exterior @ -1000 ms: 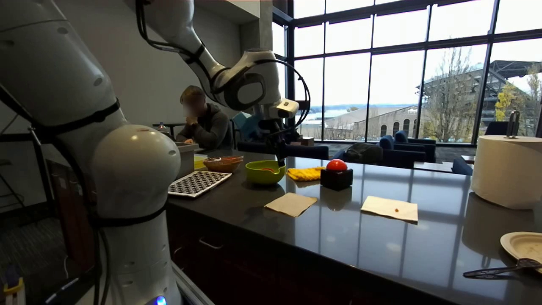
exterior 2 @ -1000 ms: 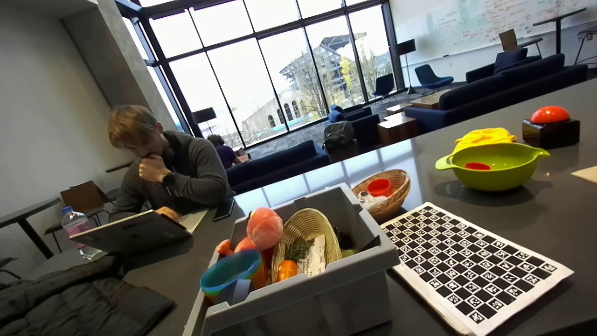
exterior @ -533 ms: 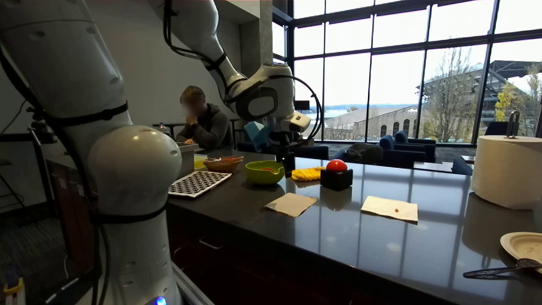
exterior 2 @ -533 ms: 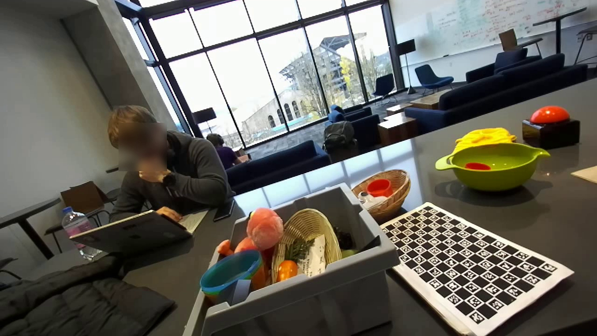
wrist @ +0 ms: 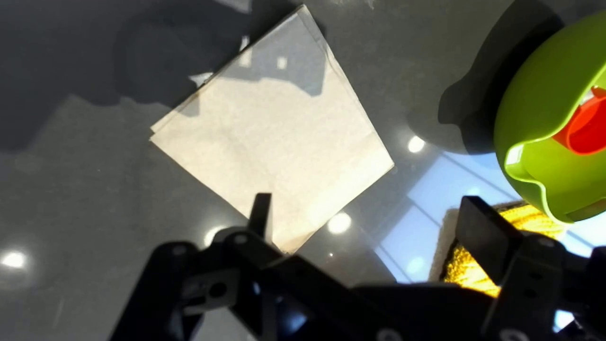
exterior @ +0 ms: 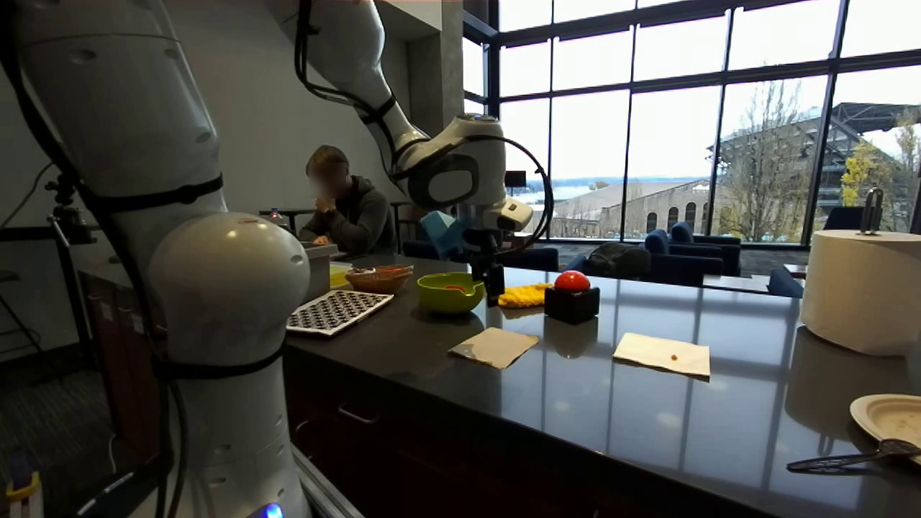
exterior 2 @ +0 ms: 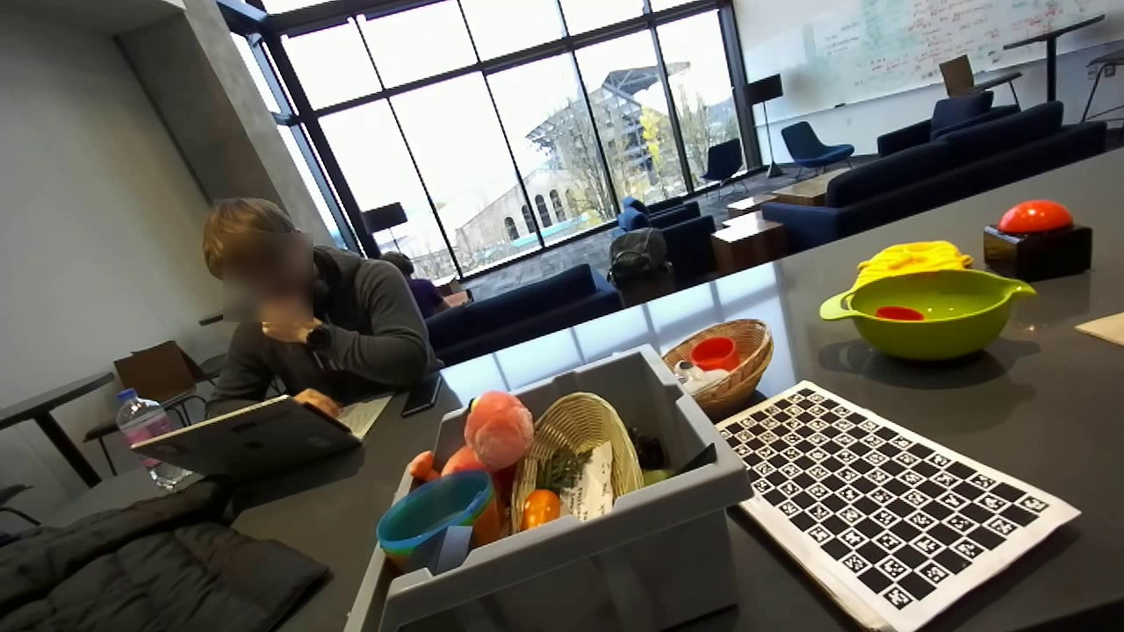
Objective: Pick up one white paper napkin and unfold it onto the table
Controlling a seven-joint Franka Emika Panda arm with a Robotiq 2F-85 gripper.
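Wrist view: gripper [wrist: 368, 215] noted with fingers well apart. One finger [wrist: 259, 213] overlapped, in projection, the lower-left edge of the white paper napkin [wrist: 284, 142]; the other finger [wrist: 487, 237] overlapped a yellow cloth [wrist: 466, 267]; contact could not be judged. Napkin lay flat and folded on the table [wrist: 94, 203], layers slightly offset at its left corner, shadow across the top corner. Bare table bordered its upper and side edges; a green bowl [wrist: 525, 99] with a red cup [wrist: 592, 132] inside sat to the right, apart from it. In an exterior view the arm [exterior: 230, 288] reached over the table and the gripper appeared just right of the bowl's spout, height uncertain. A strip of table separated the napkin's near corner from the front edge. A second napkin [exterior: 658, 351], brown speck on top, lay farther right, open table between the two; a red button [exterior: 573, 281] on a black block [exterior: 572, 308] stood behind that gap. A paper roll [exterior: 860, 295] and a plate [exterior: 867, 414] occupied the right end. The dark surface was glossy and mirrored the tall windows [exterior: 590, 137]. In an exterior view a checkered board [exterior 2: 896, 491], a grey bin [exterior 2: 562, 570] and a wicker basket [exterior 2: 746, 382] crowded the near stretch; only a corner of the napkin entered, at the right margin. Beyond, a person [exterior 2: 360, 307] sat at a laptop [exterior 2: 255, 439]; farther back, a blue sofa [exterior 2: 966, 167] and a whiteboard [exterior 2: 843, 61].
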